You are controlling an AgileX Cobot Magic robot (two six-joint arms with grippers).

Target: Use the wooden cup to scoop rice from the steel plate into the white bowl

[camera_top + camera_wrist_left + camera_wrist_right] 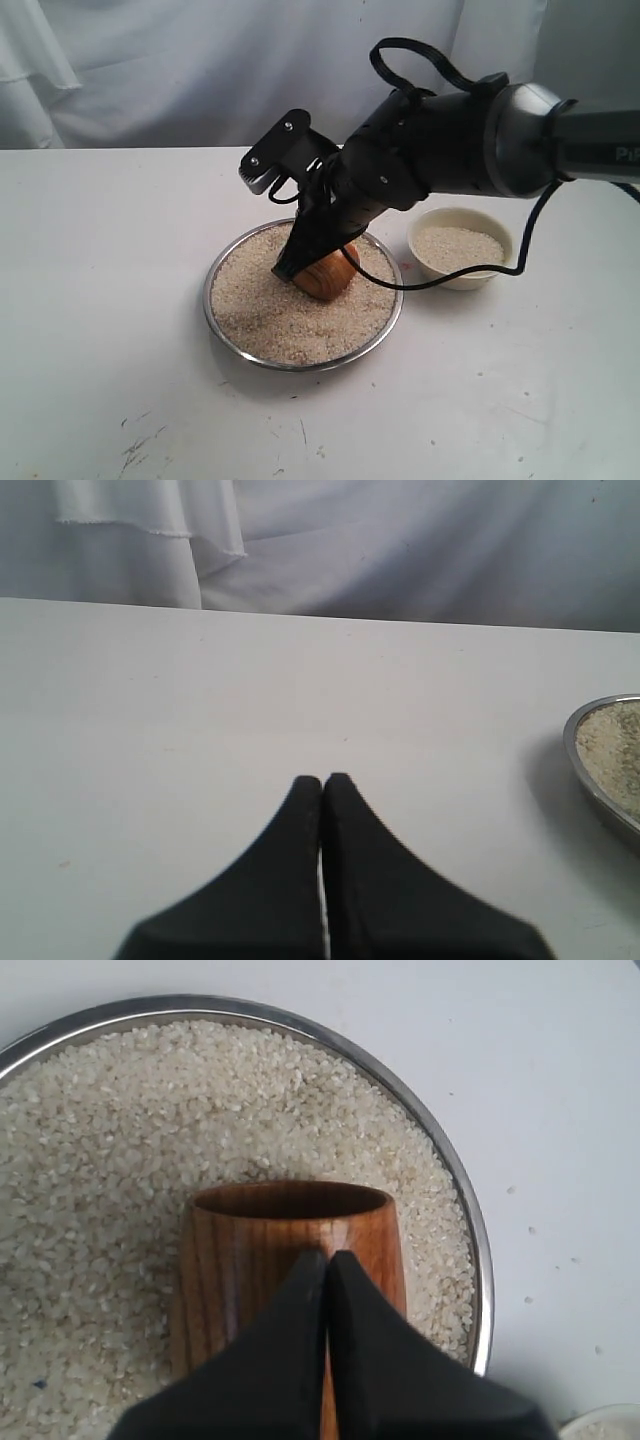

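The steel plate [302, 366] [468, 1210] lies mid-table, full of rice [265, 310] [120, 1130]. On that rice the wooden cup [330, 275] [285, 1225] lies tilted, with its dark mouth turned toward the right wrist camera. My right gripper [284, 270] [327, 1257] is down over the cup's side with its fingers pressed together and nothing pinched between them. To the plate's right stands the white bowl [470, 281], with rice in it. My left gripper [323, 779] is shut and empty above bare table, with the plate's rim [572, 748] off to one side.
A white cloth hangs behind the table [100, 300]. A black cable [450, 282] loops from the right arm down past the bowl's near side. A few stray grains lie on the table beside the plate. The left arm is outside the exterior view.
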